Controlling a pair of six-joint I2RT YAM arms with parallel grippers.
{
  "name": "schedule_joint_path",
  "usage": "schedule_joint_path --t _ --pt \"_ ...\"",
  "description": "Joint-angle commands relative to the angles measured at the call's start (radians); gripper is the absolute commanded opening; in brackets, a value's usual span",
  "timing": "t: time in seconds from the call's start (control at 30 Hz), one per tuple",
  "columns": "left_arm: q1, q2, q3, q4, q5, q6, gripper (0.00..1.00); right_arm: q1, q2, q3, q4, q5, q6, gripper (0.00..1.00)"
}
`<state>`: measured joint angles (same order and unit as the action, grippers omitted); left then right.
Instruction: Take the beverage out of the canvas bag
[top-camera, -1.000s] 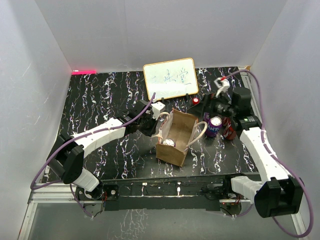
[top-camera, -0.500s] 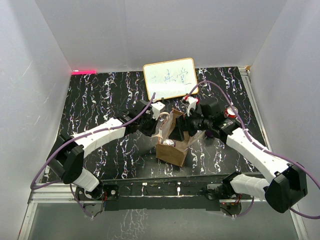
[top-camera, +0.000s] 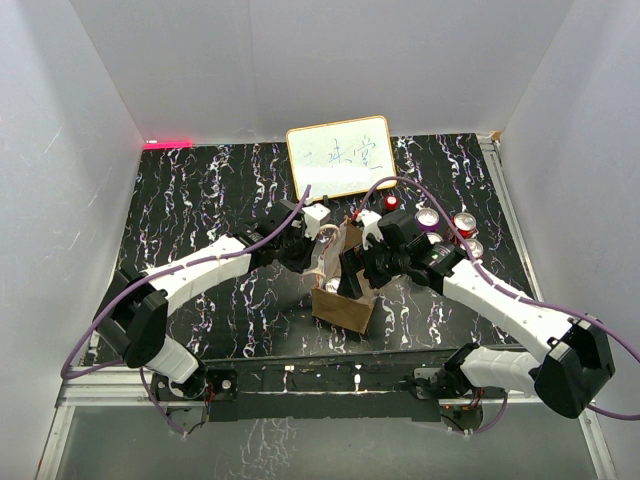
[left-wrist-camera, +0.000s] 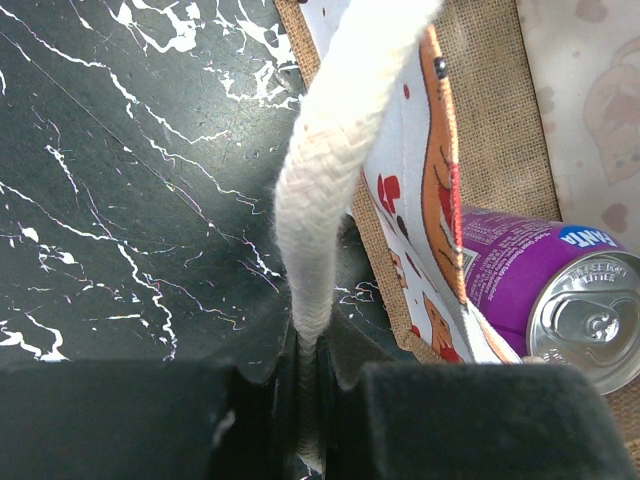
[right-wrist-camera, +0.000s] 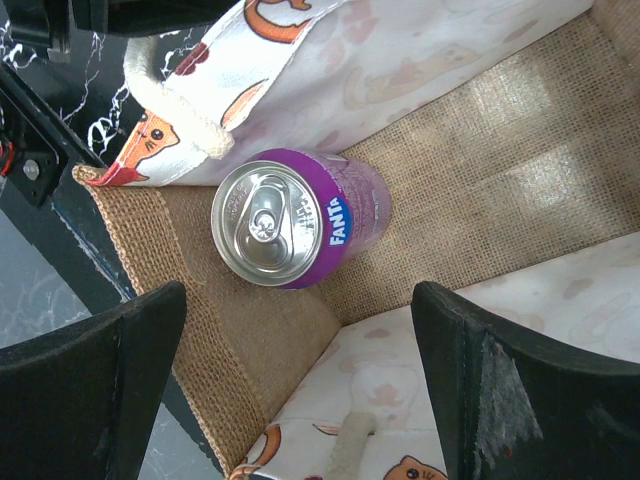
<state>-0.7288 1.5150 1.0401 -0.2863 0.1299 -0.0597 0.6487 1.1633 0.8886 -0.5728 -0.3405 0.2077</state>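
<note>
The tan canvas bag (top-camera: 345, 308) stands at the table's middle, its mouth open. A purple Fanta can (right-wrist-camera: 295, 218) stands upright on the bag's burlap floor, near one corner; it also shows in the left wrist view (left-wrist-camera: 560, 290). My left gripper (left-wrist-camera: 310, 385) is shut on the bag's pale rope handle (left-wrist-camera: 320, 200) at the bag's left side (top-camera: 318, 240). My right gripper (right-wrist-camera: 300, 390) is open wide and empty, hovering over the bag's mouth above the can (top-camera: 352, 272).
A white framed board (top-camera: 341, 156) leans at the back. Several cans stand on the table right of the bag, among them a purple one (top-camera: 428, 220) and a red one (top-camera: 464, 224). White walls enclose the table.
My right arm swung left from the cans at the right, leaving a purple can there, and now hangs over the bag's mouth. The left gripper has kept hold of the handle.
</note>
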Motion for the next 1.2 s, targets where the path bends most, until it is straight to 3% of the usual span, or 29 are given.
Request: schedule_joint_path --t 0.0,0.3,0.8,1.17 --pt "-0.009 -0.002 0.031 -0.027 -0.003 0.001 0.02 0.041 0.003 0.016 0.017 0.006 -0.008 1.0" --pt "-0.009 0.003 0.033 -0.027 -0.001 0.001 0.02 0.073 0.027 0.019 0.031 0.042 -0.013 0.99" --pt "-0.009 0.011 0.034 -0.03 -0.005 0.001 0.02 0.203 0.141 0.03 0.091 0.242 -0.021 1.0" --pt "-0.009 0.012 0.034 -0.03 -0.005 0.0 0.02 0.251 0.214 -0.013 0.247 0.277 -0.03 0.97"
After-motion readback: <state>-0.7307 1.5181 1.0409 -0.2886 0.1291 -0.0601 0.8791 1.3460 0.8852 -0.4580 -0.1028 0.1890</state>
